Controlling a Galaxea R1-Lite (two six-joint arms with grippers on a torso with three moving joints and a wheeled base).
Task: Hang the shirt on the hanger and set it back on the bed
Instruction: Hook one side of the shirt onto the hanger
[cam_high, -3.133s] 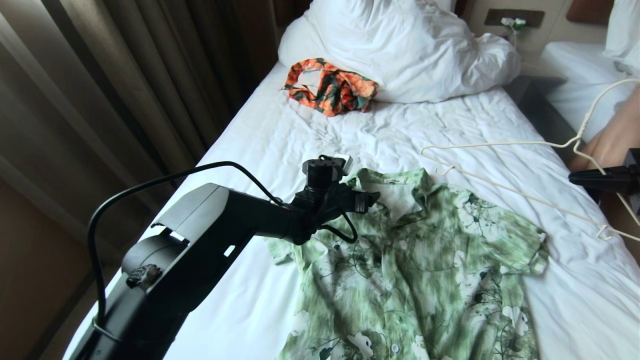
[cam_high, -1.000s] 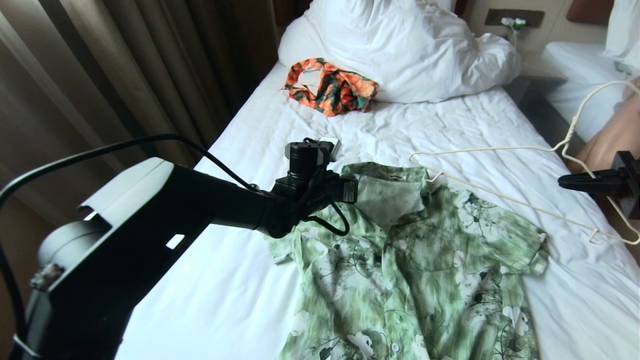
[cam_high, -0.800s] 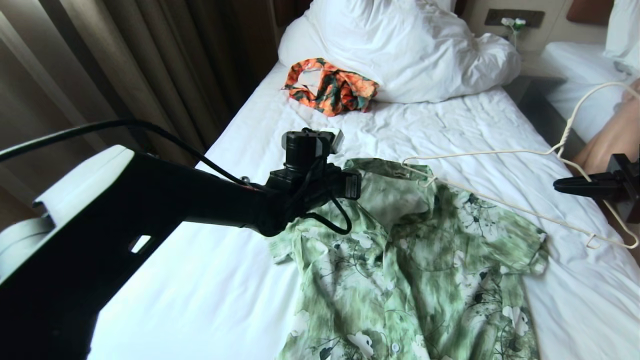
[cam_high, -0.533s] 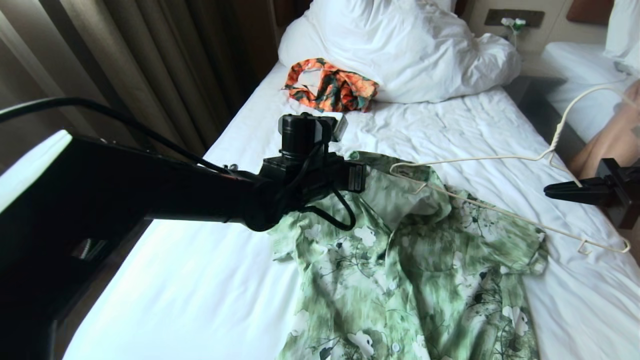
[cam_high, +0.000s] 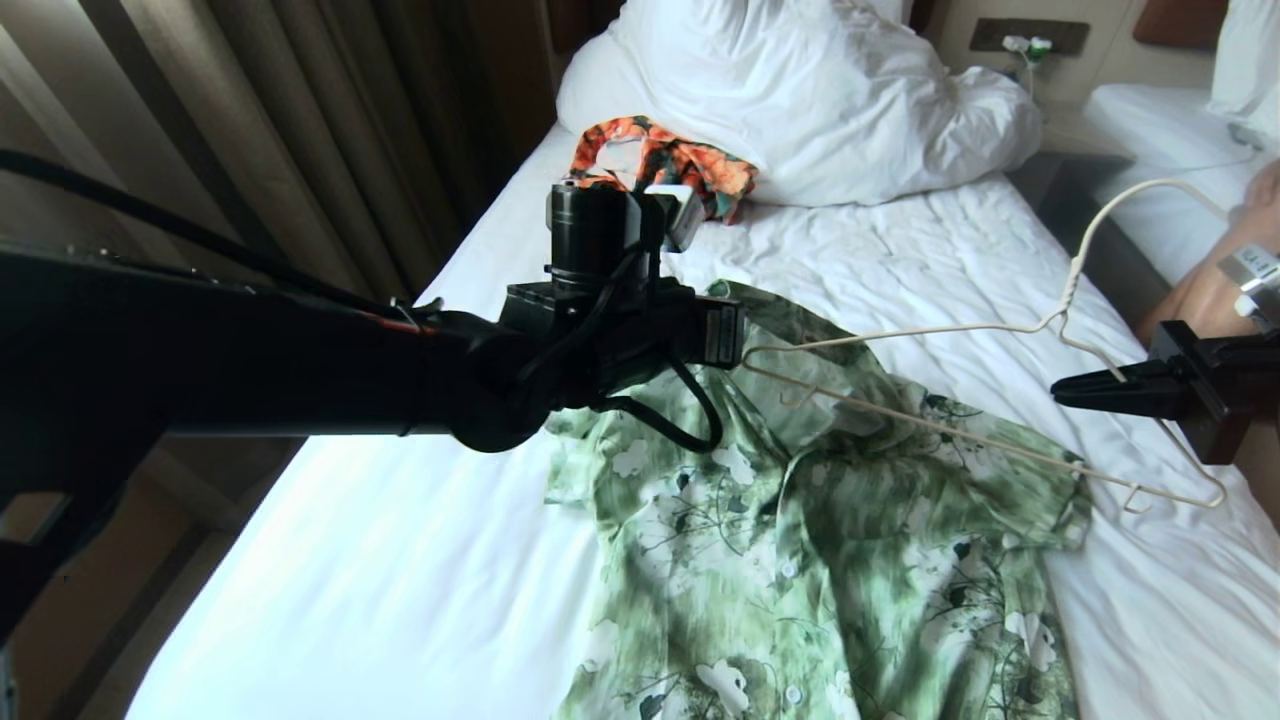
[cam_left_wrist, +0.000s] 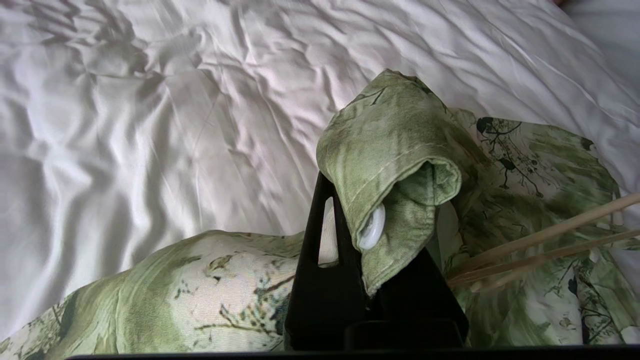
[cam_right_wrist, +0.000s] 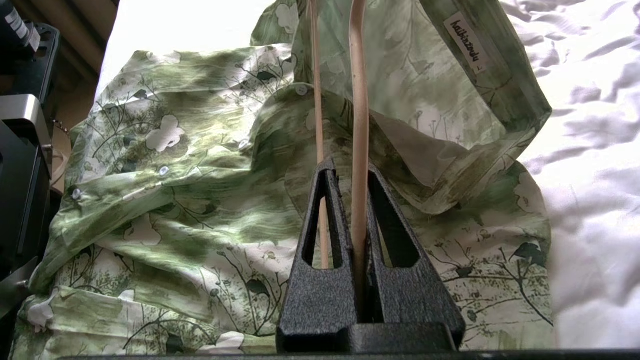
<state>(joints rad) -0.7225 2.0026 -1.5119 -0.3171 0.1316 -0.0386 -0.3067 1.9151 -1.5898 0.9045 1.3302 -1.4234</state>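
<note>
- Threading hanger (cam_high: 930, 425) into shirt (cam_high: 820, 560) at the neck opening is the step in hand, judged from the layout.
- Left gripper (cam_left_wrist: 372, 235): jaws clamped on the collar edge by the top button, holding that fold lifted off the bed (cam_high: 420, 560). In the head view it sits at the shirt's upper left corner.
- Right gripper (cam_right_wrist: 352, 210): jaws closed on the hanger's thick wire; the thin bar runs alongside, outside the grip. In the head view it is at the right edge, over the bed's side.
- Hanger lies tilted across the shirt's right shoulder, hook up and toward the right; its far end is at the raised collar, just beside the left gripper. Whether the tip is already inside the neck, cannot tell.
- Shirt lies front-up on the sheet, buttoned lower down, hem toward the robot.
- To do it well: keep the collar high and taut so the opening gapes; feed the hanger end low and slanted under the raised flap toward the left shoulder; go slowly so the end notch does not snag the fabric.
- Risk: collar slipping from a thin grip as the wire pushes.
</note>
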